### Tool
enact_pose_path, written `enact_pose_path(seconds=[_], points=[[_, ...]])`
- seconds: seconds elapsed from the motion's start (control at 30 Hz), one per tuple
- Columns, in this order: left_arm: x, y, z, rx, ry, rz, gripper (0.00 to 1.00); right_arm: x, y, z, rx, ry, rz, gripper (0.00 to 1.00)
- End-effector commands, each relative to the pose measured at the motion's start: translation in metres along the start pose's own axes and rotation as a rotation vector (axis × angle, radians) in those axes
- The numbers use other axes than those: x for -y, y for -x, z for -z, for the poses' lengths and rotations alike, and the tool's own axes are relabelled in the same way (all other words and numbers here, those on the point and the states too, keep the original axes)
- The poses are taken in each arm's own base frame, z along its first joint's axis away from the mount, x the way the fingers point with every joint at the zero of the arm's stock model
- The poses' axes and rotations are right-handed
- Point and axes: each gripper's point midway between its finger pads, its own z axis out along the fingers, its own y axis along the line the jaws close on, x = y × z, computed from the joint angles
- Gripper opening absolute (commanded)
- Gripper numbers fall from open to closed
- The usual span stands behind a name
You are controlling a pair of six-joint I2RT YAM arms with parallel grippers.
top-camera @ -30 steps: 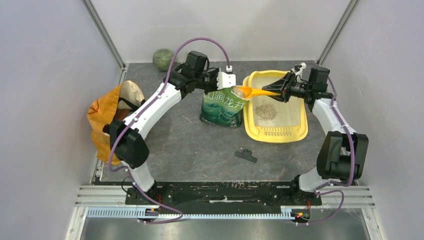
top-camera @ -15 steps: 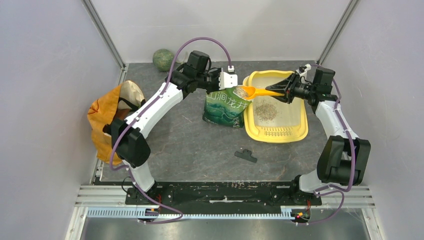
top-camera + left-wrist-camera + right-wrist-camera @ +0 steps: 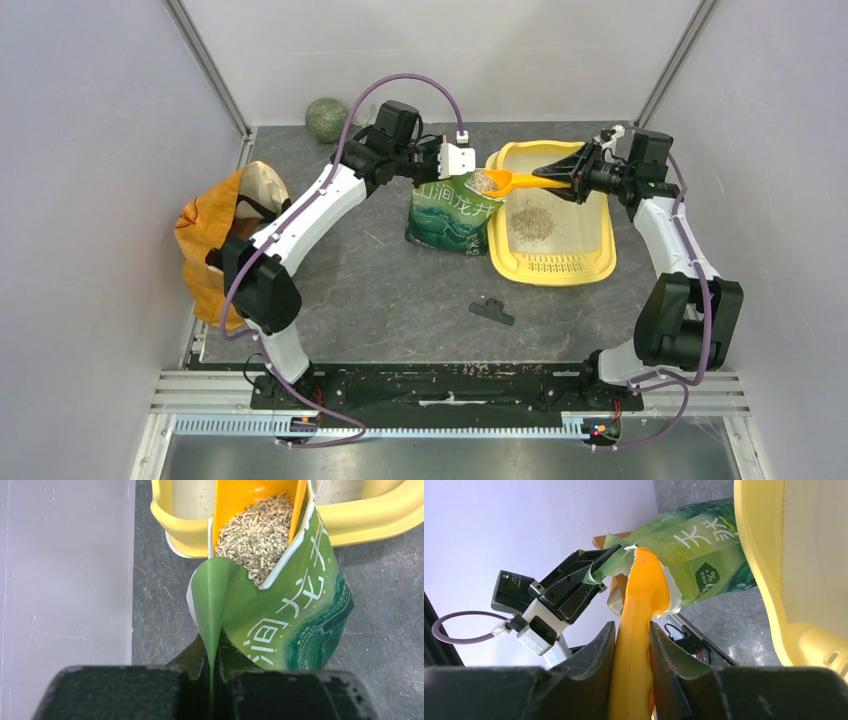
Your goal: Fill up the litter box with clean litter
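The yellow litter box [image 3: 550, 270] lies at the right of the table, with a small pile of clean litter [image 3: 533, 222] in its pale basin. A green pouch [image 3: 452, 215] stands against its left rim. My left gripper [image 3: 455, 160] is shut on the pouch's top edge [image 3: 212, 630] and holds the mouth up. My right gripper [image 3: 578, 178] is shut on the handle of an orange scoop [image 3: 636, 630]. The scoop's bowl [image 3: 235, 500] sits at the pouch mouth, heaped with granules [image 3: 257, 530], beside the litter box rim [image 3: 185, 530].
An orange-yellow bag [image 3: 215, 240] slumps at the table's left edge by the left arm's elbow. A green ball [image 3: 325, 118] rests in the back corner. A small black part [image 3: 492, 311] lies on the table in front of the pouch. Grey walls close in three sides.
My right arm has drawn back to the right and slightly up, easing the loaded scoop out at the pouch mouth. The pouch has shifted a little to the right with the left gripper.
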Motion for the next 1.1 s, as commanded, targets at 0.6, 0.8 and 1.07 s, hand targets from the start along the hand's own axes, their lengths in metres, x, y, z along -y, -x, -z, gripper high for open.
enact_pose_path(seconds=[0.6,0.8,1.07], points=[[-0.036,0.032,0.011,0.056,0.097,-0.096,0.02,-0.043,-0.001,0.028,0.007,0.064,0.143,0.00],[-0.038,0.034,0.011,0.057,0.097,-0.095,0.02,-0.043,-0.002,0.035,0.014,0.071,0.134,0.00],[-0.036,0.033,0.009,0.055,0.091,-0.090,0.02,-0.039,0.000,0.044,0.029,0.076,0.121,0.00]])
